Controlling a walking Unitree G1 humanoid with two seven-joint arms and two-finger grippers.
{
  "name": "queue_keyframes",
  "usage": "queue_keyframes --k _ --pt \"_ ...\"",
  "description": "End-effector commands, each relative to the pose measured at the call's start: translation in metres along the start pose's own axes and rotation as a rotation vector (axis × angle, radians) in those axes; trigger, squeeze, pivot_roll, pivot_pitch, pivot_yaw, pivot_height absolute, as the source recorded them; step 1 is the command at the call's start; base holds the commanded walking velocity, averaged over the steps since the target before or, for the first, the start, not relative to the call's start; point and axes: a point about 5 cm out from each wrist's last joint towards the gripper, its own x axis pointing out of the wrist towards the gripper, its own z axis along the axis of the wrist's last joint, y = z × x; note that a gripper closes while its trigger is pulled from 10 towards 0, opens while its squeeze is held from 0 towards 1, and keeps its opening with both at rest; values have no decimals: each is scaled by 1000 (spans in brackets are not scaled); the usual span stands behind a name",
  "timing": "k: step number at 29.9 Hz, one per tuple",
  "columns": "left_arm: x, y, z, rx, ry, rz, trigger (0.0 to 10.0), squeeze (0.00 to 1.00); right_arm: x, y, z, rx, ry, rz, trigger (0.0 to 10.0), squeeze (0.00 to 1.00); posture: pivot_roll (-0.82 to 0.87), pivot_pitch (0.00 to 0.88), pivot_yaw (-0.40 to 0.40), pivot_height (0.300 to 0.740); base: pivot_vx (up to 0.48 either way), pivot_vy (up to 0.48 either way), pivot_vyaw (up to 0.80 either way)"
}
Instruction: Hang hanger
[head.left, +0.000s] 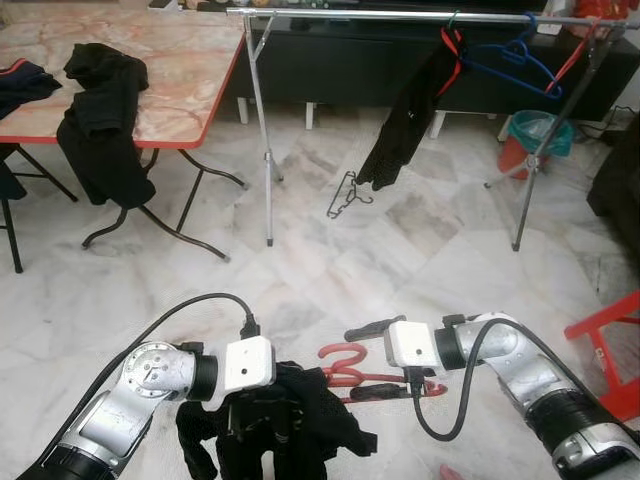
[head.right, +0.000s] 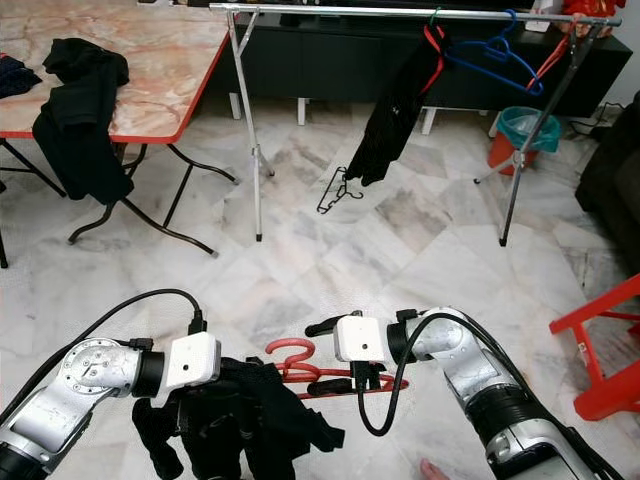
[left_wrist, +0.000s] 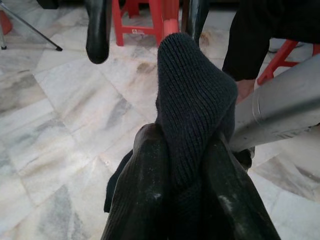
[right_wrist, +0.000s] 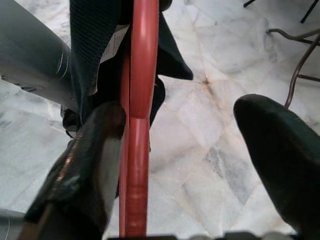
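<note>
A red hanger (head.left: 345, 365) lies low over the marble floor between my two arms, its hook end toward my left. One end is tucked into a black knit garment (head.left: 290, 420). My left gripper (left_wrist: 185, 145) is shut on a fold of that garment (left_wrist: 192, 100). My right gripper (head.left: 352, 364) is open, its fingers straddling the hanger's bar. In the right wrist view the hanger (right_wrist: 137, 125) runs beside one finger (right_wrist: 95, 150), and the other stands well clear. The clothes rail (head.left: 400, 15) is farther ahead, above.
On the rail hang a black garment (head.left: 410, 110) and a blue hanger (head.left: 510, 60). A black wire hanger (head.left: 347, 195) lies on the floor below. A folding table (head.left: 180, 70) with dark clothes stands left, a red stool (head.left: 610, 340) right. A person's dark-clothed leg (left_wrist: 265, 35) is close.
</note>
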Motion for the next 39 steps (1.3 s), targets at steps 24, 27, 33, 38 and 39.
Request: queue_keyframes --k 24,27,33,38,39 --pt "-1 2 10 2 -30 -12 10000 0 5 2 3 11 -62 26 0 0 41 53 -24 740 0 0 0" --pt "-1 2 11 0 -33 -13 10000 0 5 4 3 18 -66 35 0 0 41 53 -22 740 0 0 0" --pt "0 2 12 -8 -41 -17 10000 0 6 5 3 24 -72 46 0 0 43 58 -23 740 0 0 0" --pt "0 3 12 -34 -54 4 10000 0 6 6 2 30 -71 54 0 0 49 55 -23 740 0 0 0" --pt "1 2 11 -43 -55 5 10000 0 6 6 1 32 -72 54 0 0 49 55 -23 740 0 0 0"
